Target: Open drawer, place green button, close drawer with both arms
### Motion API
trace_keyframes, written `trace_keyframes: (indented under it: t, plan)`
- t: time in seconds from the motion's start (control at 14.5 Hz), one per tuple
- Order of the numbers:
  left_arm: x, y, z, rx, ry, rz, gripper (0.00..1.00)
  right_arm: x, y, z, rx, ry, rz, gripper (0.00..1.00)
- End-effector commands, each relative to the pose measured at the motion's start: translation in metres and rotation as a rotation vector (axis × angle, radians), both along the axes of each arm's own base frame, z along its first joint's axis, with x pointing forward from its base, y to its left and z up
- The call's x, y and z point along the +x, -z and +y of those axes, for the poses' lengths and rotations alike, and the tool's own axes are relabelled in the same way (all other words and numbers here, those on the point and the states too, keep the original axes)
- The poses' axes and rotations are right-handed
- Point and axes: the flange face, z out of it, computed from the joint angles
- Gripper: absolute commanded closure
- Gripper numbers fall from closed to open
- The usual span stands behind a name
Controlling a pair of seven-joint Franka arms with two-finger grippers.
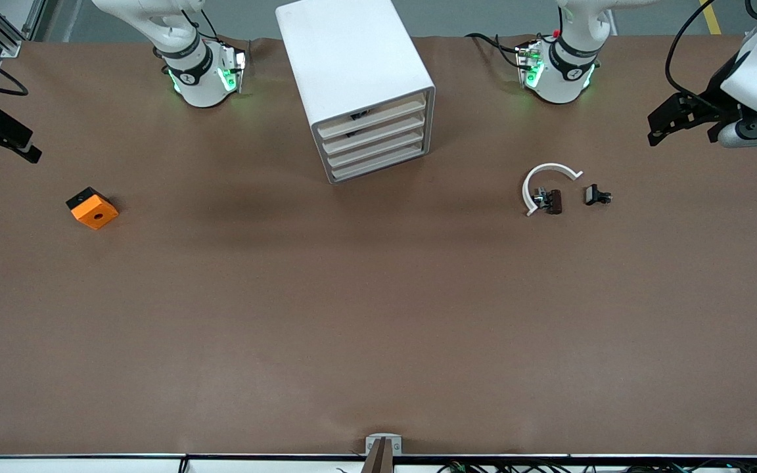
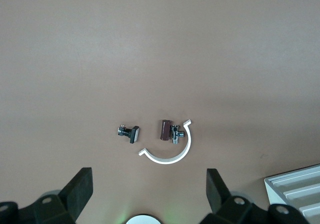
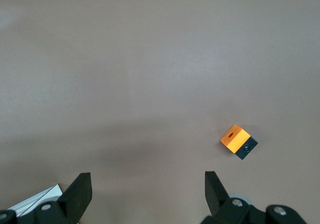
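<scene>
**Front view: both arms hanging back, cabinet shut**

Front view is showing the white cabinet (image 1: 352, 59) sitting on the table (image 1: 378, 315) between the two arm bases, its front turned toward the camera and slightly toward the left arm's end. Its four drawers (image 1: 376, 150) are all sitting pushed in, beige slats stacked one over another. The button is not showing anywhere on the table in any view.

The left gripper (image 2: 150, 176) is hovering over the left arm's end of the table with its fingers (image 2: 80, 186) spread wide and holding nothing. Its wrist view is looking down on two small black clip parts (image 2: 129, 132) lying side by side, one of them inside the white curved strip (image 2: 170, 156). A corner of the cabinet is peeking in at the frame edge, well apart from the fingers.

The right gripper (image 3: 147, 180) is hovering over the right arm's end of the table, fingers likewise standing wide apart and empty. The orange block (image 3: 235, 139) is lying on the table near it, well apart from the cabinet.

Neither gripper is touching the drawers; both are hanging well away from the cabinet's front.
</scene>
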Motion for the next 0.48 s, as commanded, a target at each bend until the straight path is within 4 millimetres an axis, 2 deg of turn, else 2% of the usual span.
trace_keyframes:
  t: [0.0, 0.41]
  plan:
    - [0.0031, -0.0063, 0.0024, -0.001, 0.008, -0.014, 0.0, 0.0017, -0.0035, -0.0017, -0.007, 0.007, -0.002, 0.0]
    - [0.0091, -0.0028, 0.0033, -0.002, -0.006, -0.008, 0.0, 0.0018, -0.0037, -0.0023, -0.005, 0.008, -0.003, 0.0]
